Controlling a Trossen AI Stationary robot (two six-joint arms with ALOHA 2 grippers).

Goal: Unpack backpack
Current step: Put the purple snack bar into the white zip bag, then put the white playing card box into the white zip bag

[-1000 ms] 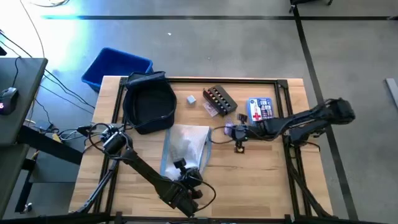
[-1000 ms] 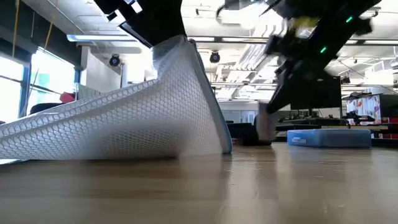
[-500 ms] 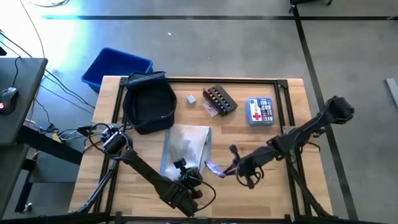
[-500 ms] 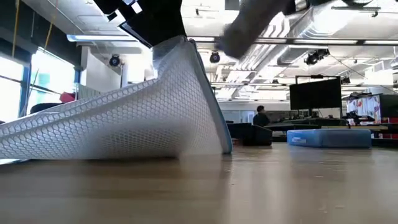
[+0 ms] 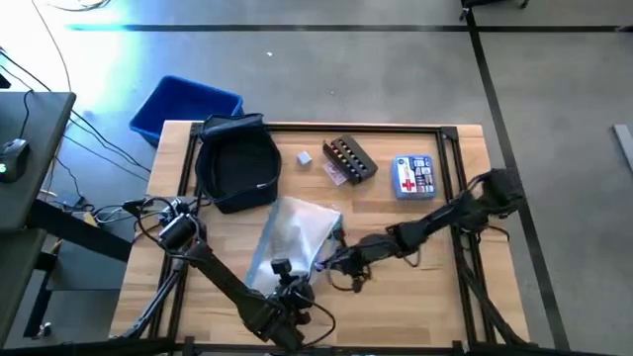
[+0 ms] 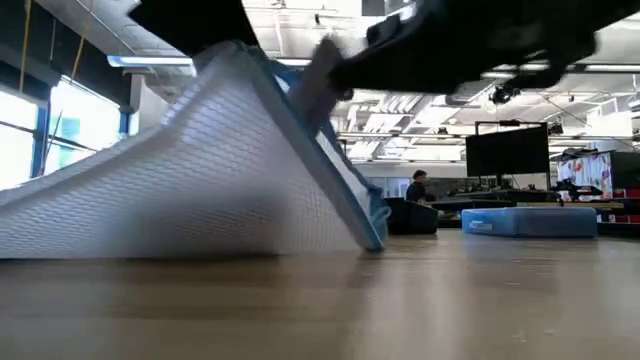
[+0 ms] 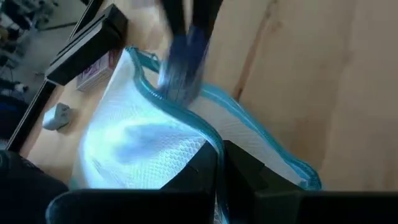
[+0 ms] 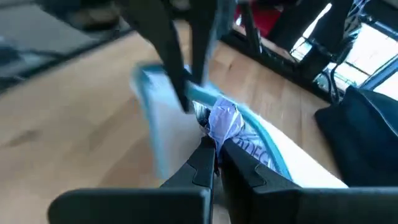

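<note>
The dark navy backpack [image 5: 237,163] lies open on the table's far left, resting on its back. A clear mesh pouch [image 5: 297,235] with a teal zip edge lies in the middle. My left gripper [image 5: 283,271] is shut on its near end. My right gripper [image 5: 332,260] is shut on a small crinkled purple-and-silver wrapped item [image 8: 224,123] and hovers right at the pouch's raised right edge [image 7: 186,109]. In the low view the pouch [image 6: 200,170] rises like a tent, with the right arm [image 6: 480,40] dark above it. My left gripper pinches the pouch's teal zip edge [image 7: 214,146] between its two fingers at the near end. That end is held up off the table, while the pouch's far part [image 5: 302,210] rests on the wood. My right gripper pinches the purple wrapped item [image 8: 219,132] at its fingertips. The item is clear of the table and sticks out ahead of the fingers, over the pouch's edge [image 8: 249,134].
A bright blue bin [image 5: 185,105] stands off the table's far-left corner. Along the far side lie a small grey block [image 5: 304,158], a brown box with rows of holes [image 5: 349,158] and a blue first-aid kit [image 5: 413,176]. Bare wood stretches across the near right [image 5: 415,297].
My right gripper has carried the purple item from beside the first-aid kit toward the near edge, then left to the pouch's raised edge. My left gripper has shifted slightly left with the pouch's near end, and the pouch's peak has leaned left.
</note>
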